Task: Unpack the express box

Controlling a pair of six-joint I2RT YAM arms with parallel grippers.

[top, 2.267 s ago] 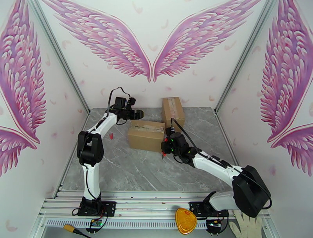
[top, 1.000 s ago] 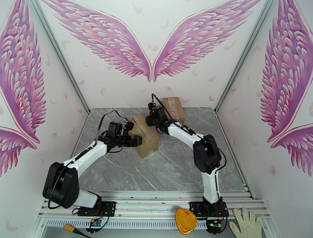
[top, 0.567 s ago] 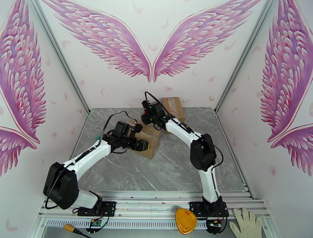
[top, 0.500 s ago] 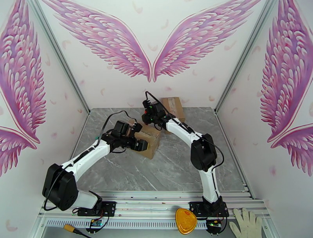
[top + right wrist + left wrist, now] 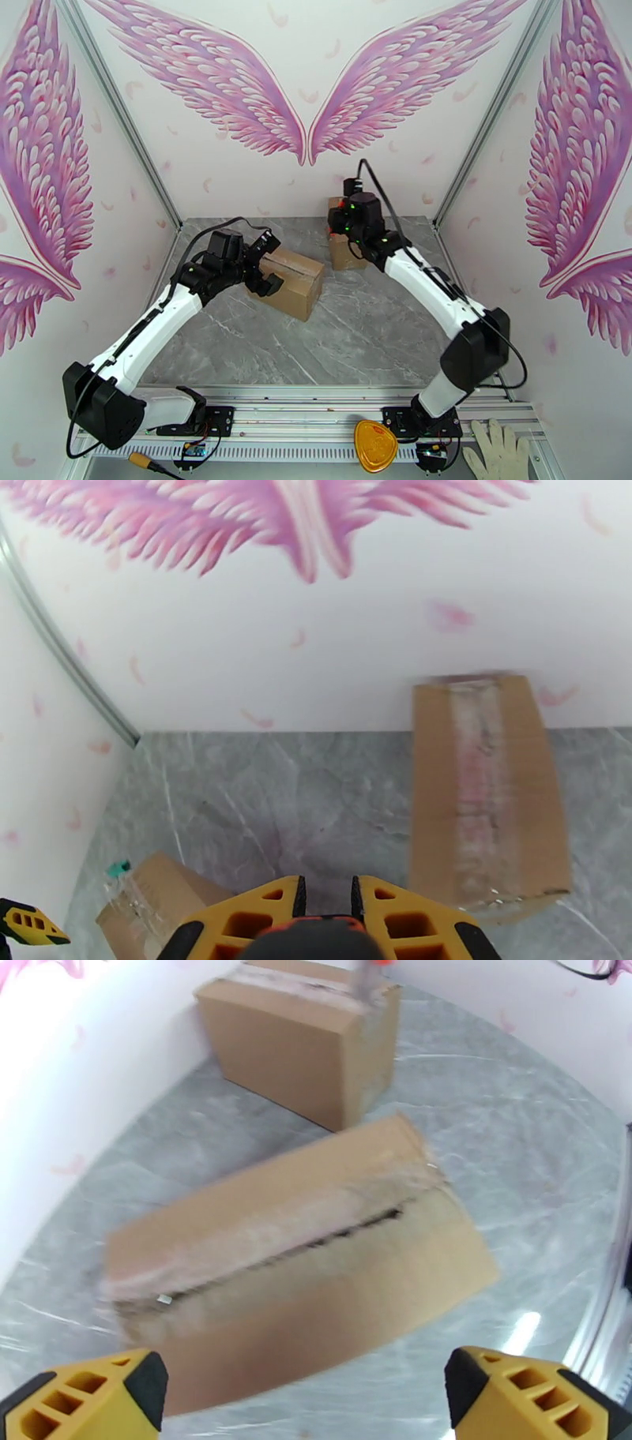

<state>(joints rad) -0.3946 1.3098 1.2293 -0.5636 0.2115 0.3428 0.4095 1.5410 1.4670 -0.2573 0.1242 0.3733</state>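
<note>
**Left pincer spread wide at the near box, right one pinched on a tool at the far box**

On the left, the left gripper is at the left end of the near express box, and its jaws are spread as wide as they go, with nothing between them. The left wrist camera has the two yellow fingertips at the bottom corners and the box lying across the middle, a bit blurred. I cannot tell if the fingers touch the cardboard. The box sits flat on the grey marble table, angled, left of centre. A dark slit runs along its taped top seam.

To the right and further back is the far express box, close to the back wall, its tape strip running down the top. It is only a small gap away from the near box.

The right gripper is raised by that far box, jaws nearly together. They pinch a dark, orange-edged tool.

Along the near rail lie an orange triangular pad and, far right, a white glove.
</note>
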